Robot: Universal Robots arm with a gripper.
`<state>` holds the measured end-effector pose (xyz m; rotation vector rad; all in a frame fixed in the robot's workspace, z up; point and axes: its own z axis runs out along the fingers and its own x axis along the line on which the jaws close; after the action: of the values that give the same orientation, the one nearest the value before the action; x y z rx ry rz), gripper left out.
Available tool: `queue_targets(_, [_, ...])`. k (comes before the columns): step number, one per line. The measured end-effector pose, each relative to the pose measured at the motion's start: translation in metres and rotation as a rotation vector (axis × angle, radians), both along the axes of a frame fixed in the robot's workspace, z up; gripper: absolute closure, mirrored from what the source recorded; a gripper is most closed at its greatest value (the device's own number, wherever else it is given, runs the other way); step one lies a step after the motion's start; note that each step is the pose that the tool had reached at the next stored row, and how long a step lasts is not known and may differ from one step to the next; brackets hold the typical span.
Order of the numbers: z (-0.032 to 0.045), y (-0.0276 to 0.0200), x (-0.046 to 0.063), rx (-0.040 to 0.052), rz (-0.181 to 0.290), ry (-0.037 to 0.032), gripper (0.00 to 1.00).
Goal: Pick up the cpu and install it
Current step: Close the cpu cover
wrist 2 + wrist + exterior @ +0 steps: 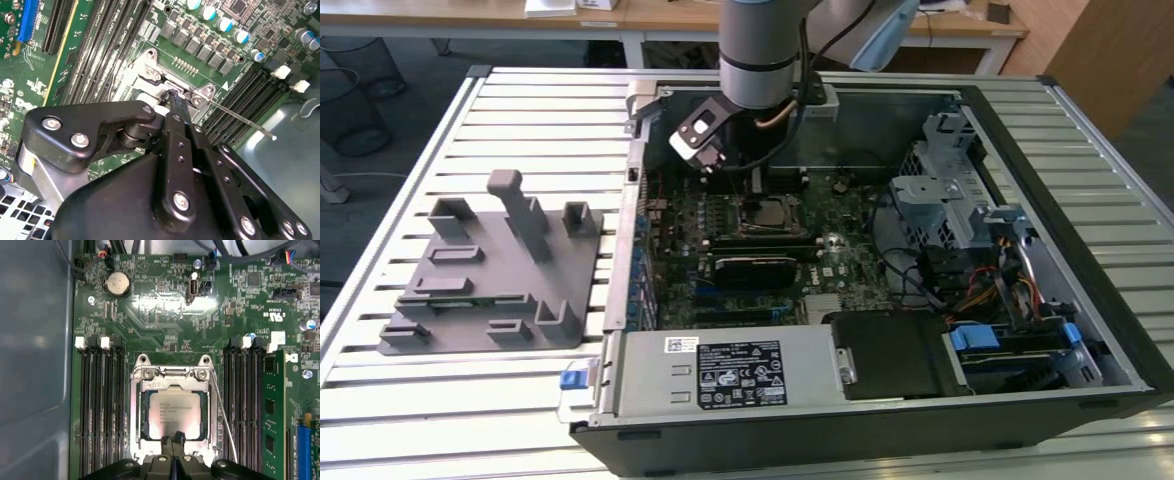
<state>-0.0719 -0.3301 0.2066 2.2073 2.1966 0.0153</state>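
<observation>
The cpu [175, 412] lies flat in the socket [137, 415] on the motherboard [165, 315] (silver top up). The gripper [174, 441] is at the socket's edge, its fingers pressed together, grasping nothing.

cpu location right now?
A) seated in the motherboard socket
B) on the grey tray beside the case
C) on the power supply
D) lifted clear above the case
A: in the first wrist view the cpu lies flat inside the socket frame, with the gripper at its edge.
</observation>
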Motion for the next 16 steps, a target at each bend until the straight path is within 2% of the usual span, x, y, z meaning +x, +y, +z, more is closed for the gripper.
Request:
queue_targets(7, [-0.0093,-0.0001,-0.0045,-0.0007,0.000,0.0004,0.89])
queue_targets(11, [-0.0091,0.0000,-0.0046,-0.0002,0.000,0.0001,0.89])
queue_targets(16, [-0.0049,0.0002,-0.0048,-0.0001,0.000,0.0001,0.89])
